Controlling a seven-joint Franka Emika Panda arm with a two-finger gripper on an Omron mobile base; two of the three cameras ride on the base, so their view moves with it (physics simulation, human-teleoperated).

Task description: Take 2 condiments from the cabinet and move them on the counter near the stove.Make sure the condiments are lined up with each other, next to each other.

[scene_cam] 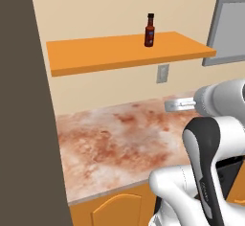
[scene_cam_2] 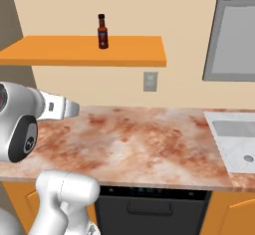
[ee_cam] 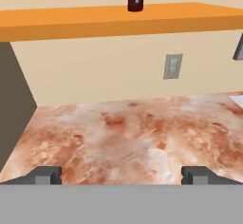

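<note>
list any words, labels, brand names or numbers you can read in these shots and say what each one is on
None can be read.
sauce bottle on the orange shelf: it carries a dark label band with a bluish patch, too small and blurred to read.
wall outlet: plain plate, no marking visible.
gripper, countertop: no text visible.

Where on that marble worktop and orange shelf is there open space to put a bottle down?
The counter lies bare from the dark wall on the left across to the sink on the right. On the shelf, free stretches run either side of the sauce bottle. Nowhere looks crowded.
</note>
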